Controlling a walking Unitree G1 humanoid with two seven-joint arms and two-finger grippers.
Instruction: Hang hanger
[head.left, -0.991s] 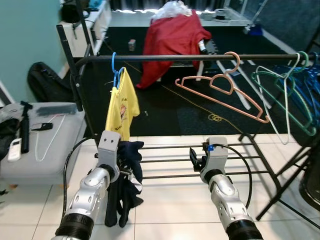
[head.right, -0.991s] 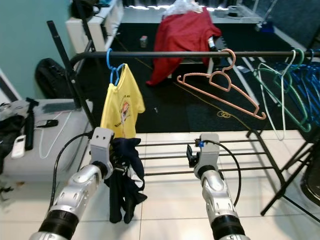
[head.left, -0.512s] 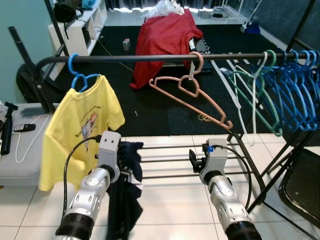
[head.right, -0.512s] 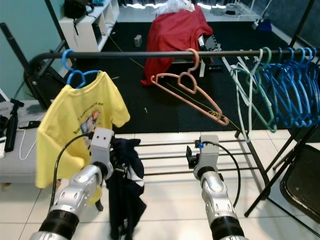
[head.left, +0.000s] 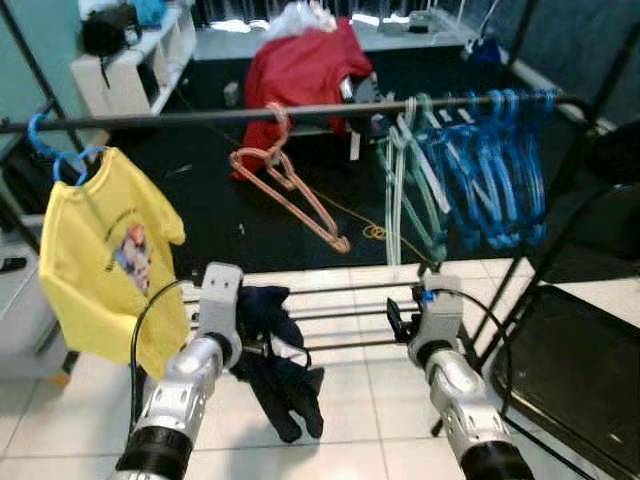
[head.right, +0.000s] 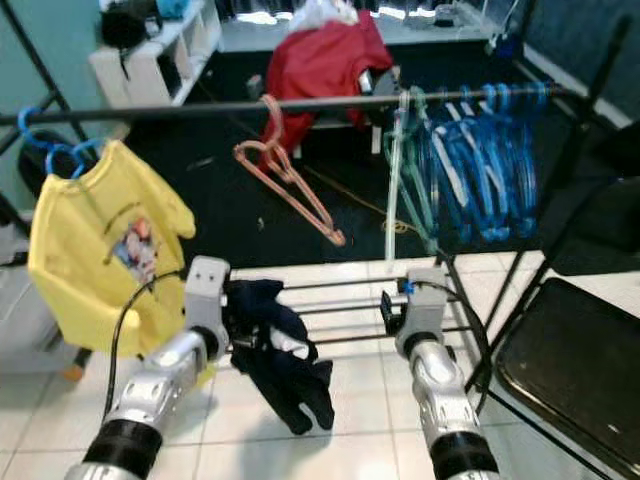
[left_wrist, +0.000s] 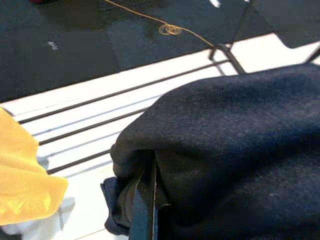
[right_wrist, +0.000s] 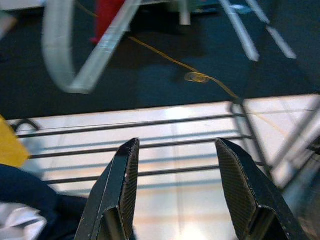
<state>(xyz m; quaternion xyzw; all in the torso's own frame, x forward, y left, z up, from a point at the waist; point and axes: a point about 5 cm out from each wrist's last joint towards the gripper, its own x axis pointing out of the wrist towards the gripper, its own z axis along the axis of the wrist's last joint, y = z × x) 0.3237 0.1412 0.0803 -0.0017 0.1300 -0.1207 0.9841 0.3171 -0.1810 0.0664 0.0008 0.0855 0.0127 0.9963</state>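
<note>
- Left gripper (left_wrist: 145, 210), low at the front: fingers clenched on a dark navy garment (head.left: 285, 365) that droops from it toward the white tile floor (head.left: 350, 455).
- Right gripper (right_wrist: 182, 185), low and to the right at the same level: fingers spread apart, nothing between them (the rack's lower bars show through the gap).
- Lower rack bars (head.left: 340, 315) run just beyond both grippers.
- Yellow T-shirt (head.left: 95, 255) hangs on a blue hanger (head.left: 55, 160) at the left end of the black top rail (head.left: 300, 112).
- Pink hanger (head.left: 290, 185), bare, hooked over the rail near its middle and tilted.
- White and green hangers (head.left: 405, 175) next along the rail, then a bunch of blue hangers (head.left: 485, 165) toward the right end.
- Folding chair (head.left: 575, 350) beside the rack at right.
- Red cloth (head.left: 300, 65) draped over something on the dark carpet (head.left: 200, 190) behind the rail.
</note>
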